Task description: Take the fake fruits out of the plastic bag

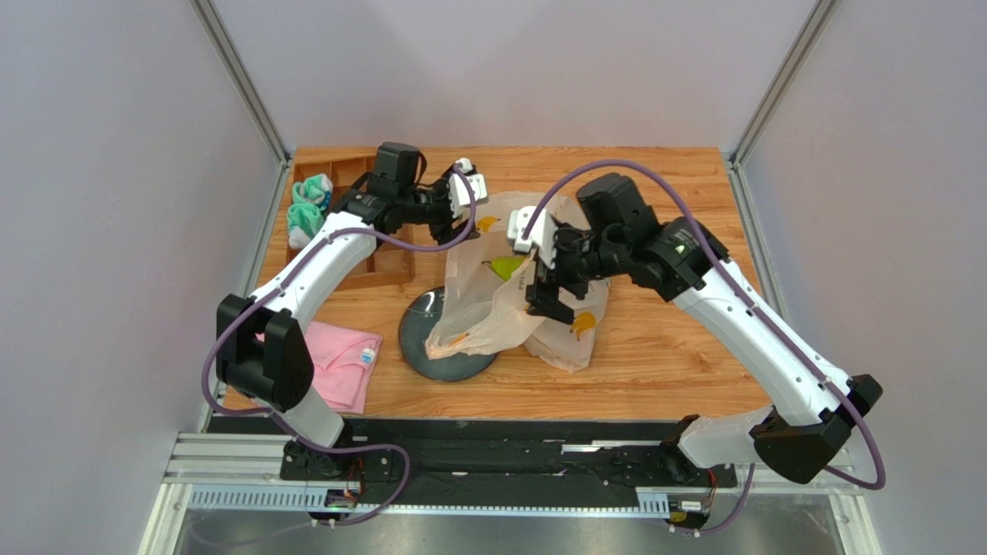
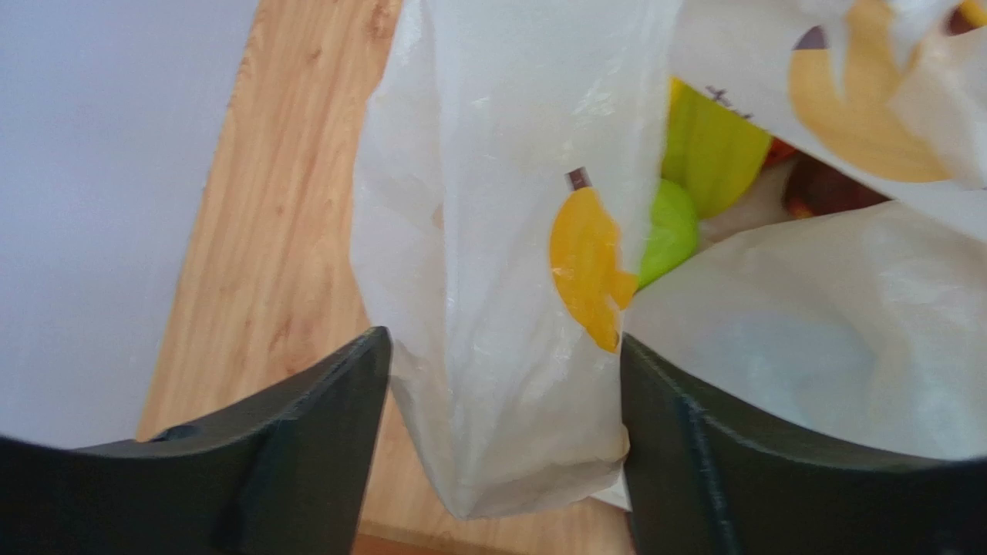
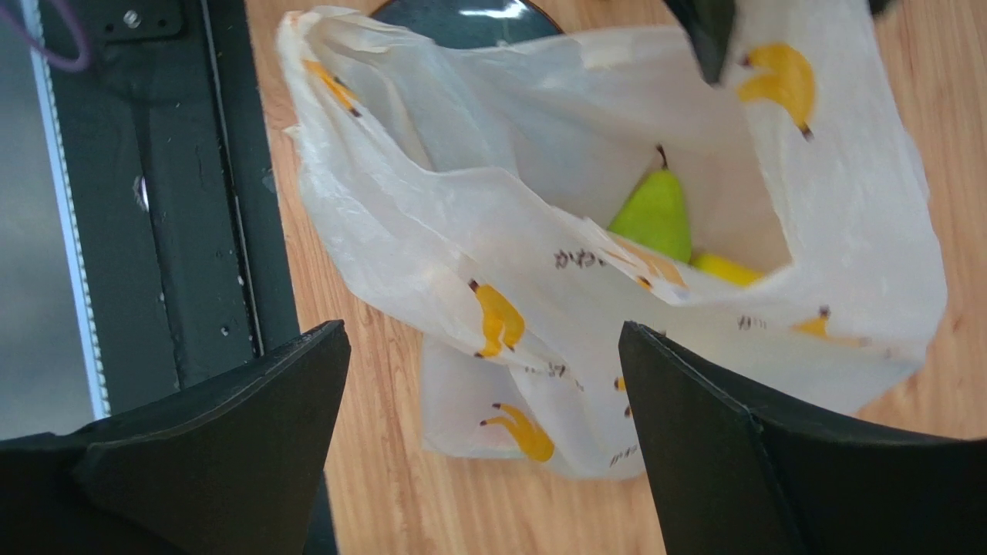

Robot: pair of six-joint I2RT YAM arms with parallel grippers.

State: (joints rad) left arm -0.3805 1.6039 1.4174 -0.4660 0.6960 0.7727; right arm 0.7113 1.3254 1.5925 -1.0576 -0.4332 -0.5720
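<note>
left gripper (image 2: 504,345) wide astride bag (image 2: 487,174) fold | right gripper (image 3: 483,330) wide above | risk: thin plastic slips, mouth collapses over pear (image 3: 655,214)

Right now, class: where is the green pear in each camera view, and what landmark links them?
Top external: green pear, centre, in the bag's open mouth.
Left wrist: pear upper right of centre, behind a bag fold.
Right wrist: pear right of centre, inside the bag.
Shared landmark: banana-printed plastic bag.

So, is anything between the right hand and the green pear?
Partly. The green pear shows through the plastic bag's open mouth, but the bag's folded near wall lies between it and the open right hand.
</note>
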